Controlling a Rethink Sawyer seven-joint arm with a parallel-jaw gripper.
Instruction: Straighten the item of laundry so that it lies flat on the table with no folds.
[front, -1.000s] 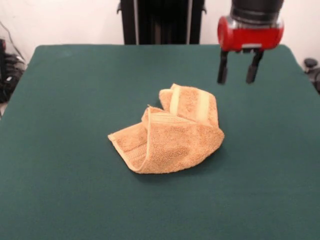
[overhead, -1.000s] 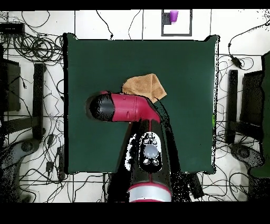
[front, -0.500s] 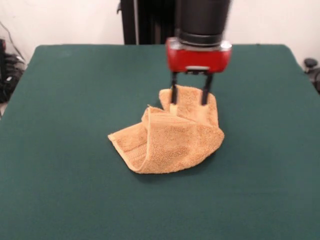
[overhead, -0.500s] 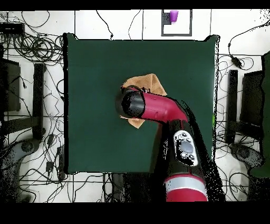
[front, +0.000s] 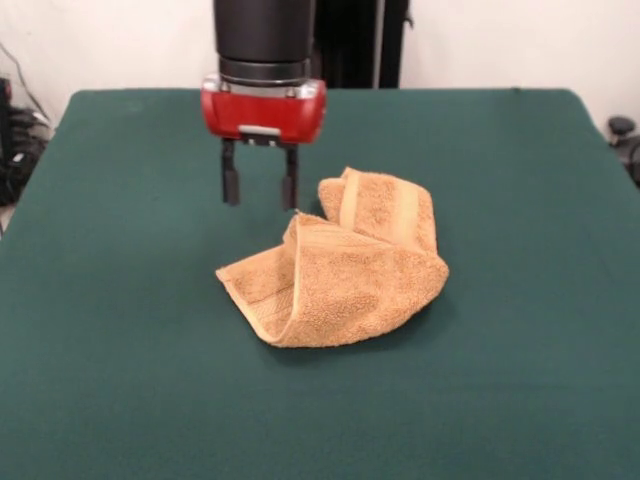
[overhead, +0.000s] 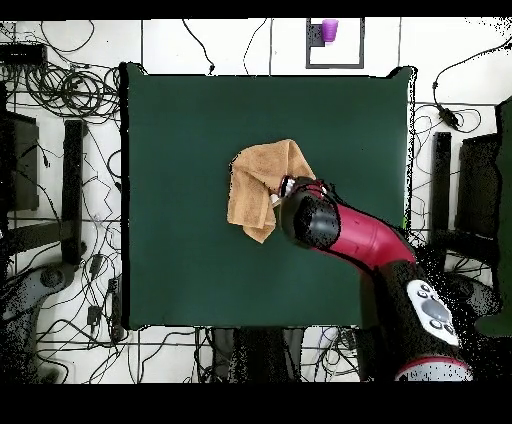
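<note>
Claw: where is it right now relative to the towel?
In the front view the open claw hangs above the dark green table, just left of the crumpled orange-tan terry towel's far fold, not gripping it.

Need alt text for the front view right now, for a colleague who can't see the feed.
An orange-tan towel lies crumpled and folded over itself near the middle of a dark green table. The red and black gripper hangs open just above the table, beside the towel's far left edge, holding nothing.
</note>
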